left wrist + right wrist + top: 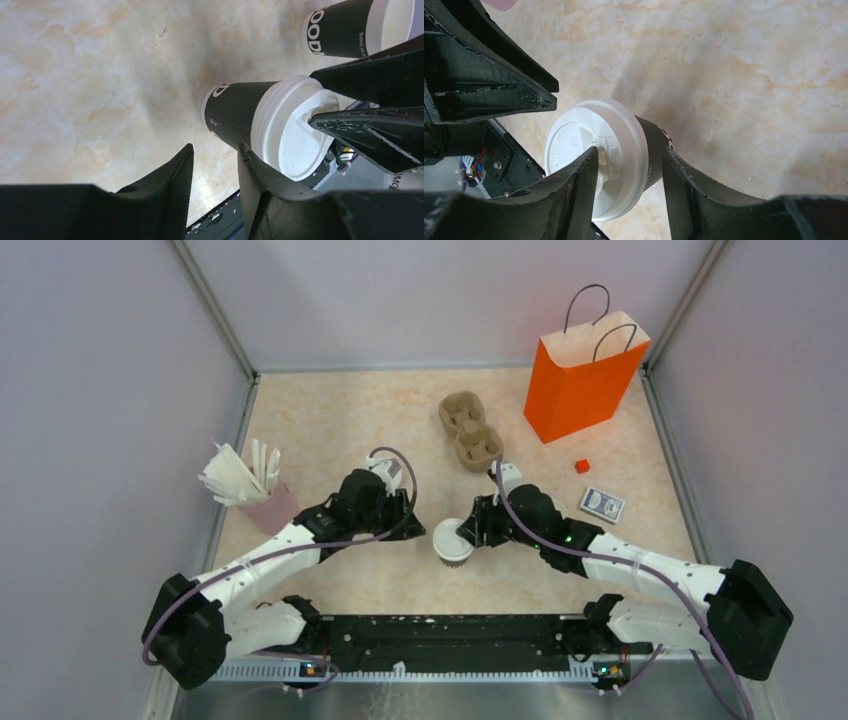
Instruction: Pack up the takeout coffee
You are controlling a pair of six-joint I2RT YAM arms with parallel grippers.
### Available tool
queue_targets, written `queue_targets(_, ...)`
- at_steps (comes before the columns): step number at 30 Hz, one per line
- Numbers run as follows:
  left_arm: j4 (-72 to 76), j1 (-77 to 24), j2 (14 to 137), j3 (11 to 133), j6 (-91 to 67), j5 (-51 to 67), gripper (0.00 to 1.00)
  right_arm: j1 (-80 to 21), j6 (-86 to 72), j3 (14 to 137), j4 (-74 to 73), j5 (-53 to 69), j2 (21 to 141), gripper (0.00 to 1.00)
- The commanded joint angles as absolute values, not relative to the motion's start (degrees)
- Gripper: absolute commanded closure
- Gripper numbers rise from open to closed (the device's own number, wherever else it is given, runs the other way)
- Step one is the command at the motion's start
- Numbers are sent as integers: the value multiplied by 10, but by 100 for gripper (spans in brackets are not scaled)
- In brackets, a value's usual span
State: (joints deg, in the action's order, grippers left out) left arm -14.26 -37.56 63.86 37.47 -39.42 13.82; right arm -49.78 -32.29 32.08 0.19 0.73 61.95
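The takeout coffee stands upright near the table's front middle, between the two grippers. It has a round white lid, and its body looks dark with white lettering in the wrist views. My right gripper is open and straddles the lid's rim: one fingertip lies over the lid's top by the sip tab, the other runs beside the cup's wall. My left gripper is open just left of the cup with the cup just beyond its fingertips.
A brown pulp tray lies behind the cup, and the orange paper bag stands at the back right. A pink holder of white sticks is at the left, a card box and red cube at the right. Another dark cup shows in the left wrist view.
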Motion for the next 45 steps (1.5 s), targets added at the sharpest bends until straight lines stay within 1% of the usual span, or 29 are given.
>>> queue_targets(1, -165, -377, 613, 361, -385, 139, 56, -505, -279, 345, -18, 18, 623, 49)
queue_targets(5, -125, -376, 599, 336, -388, 178, 55, -504, -260, 364, -8, 28, 630, 42)
queue_targets(12, -93, -377, 604, 327, -376, 193, 53, -504, -268, 392, -5, 55, 630, 40)
queue_targets(19, -112, -375, 623, 379, -343, 106, 49, -504, -286, 411, -62, 43, 610, 40)
queue_targets(21, -108, -375, 635, 396, -332, 83, 48, -504, -292, 413, -96, 43, 595, 41)
queue_targets(24, -99, -375, 668, 427, -311, 87, 46, -504, -305, 405, -132, 51, 558, 45)
queue_targets(28, -82, -375, 721, 461, -295, 117, 46, -504, -308, 369, -142, 92, 512, 49)
queue_targets(31, -49, -375, 758, 474, -282, 179, 46, -504, -309, 336, -135, 113, 480, 51)
queue_targets(34, -31, -374, 802, 492, -271, 246, 46, -504, -309, 323, -145, 117, 459, 51)
queue_targets(38, -27, -375, 856, 502, -268, 291, 47, -504, -308, 317, -155, 119, 443, 51)
queue_targets(40, -20, -376, 865, 496, -271, 315, 48, -504, -310, 316, -158, 118, 437, 51)
queue_targets(45, -18, -376, 833, 461, -277, 305, 49, -504, -320, 315, -160, 114, 428, 51)
